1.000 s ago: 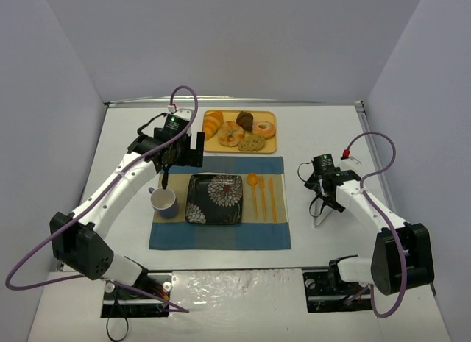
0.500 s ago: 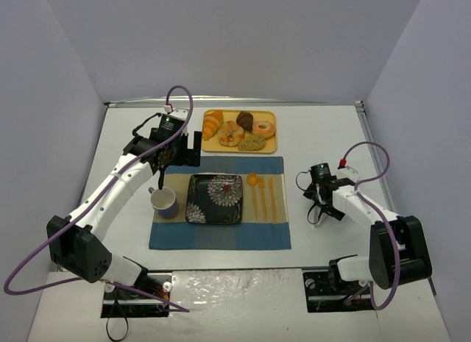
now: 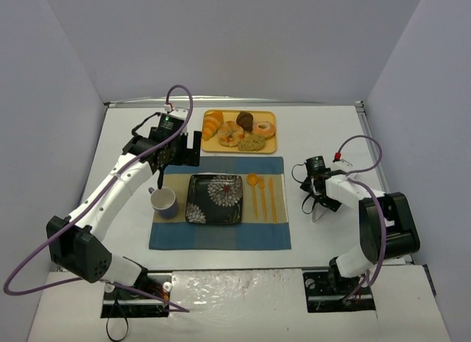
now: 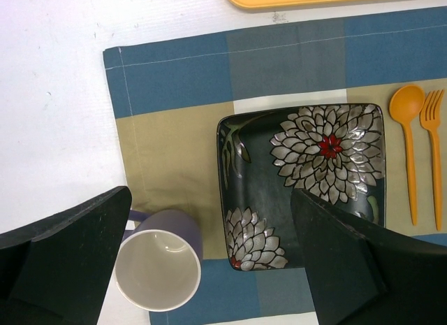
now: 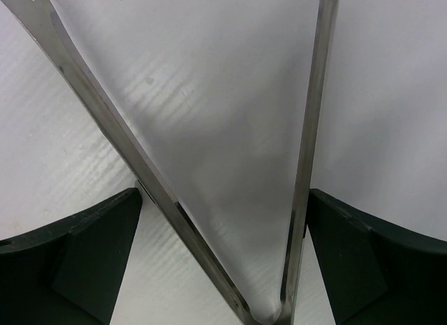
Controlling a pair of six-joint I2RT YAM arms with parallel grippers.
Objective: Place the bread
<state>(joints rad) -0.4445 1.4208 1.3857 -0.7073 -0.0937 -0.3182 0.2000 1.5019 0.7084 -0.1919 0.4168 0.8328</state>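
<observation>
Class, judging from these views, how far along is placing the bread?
Done: tongs gripped; the speckled golden-tan oblong bread lies on the orange tray. In hand: the right hand holds the metal tongs. Left: lift bread, place it.

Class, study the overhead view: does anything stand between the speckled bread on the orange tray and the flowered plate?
Nothing upright does. Only the low front rim of the tray and a strip of placemat separate the bread from the empty plate. The left gripper hovers to one side.
</observation>
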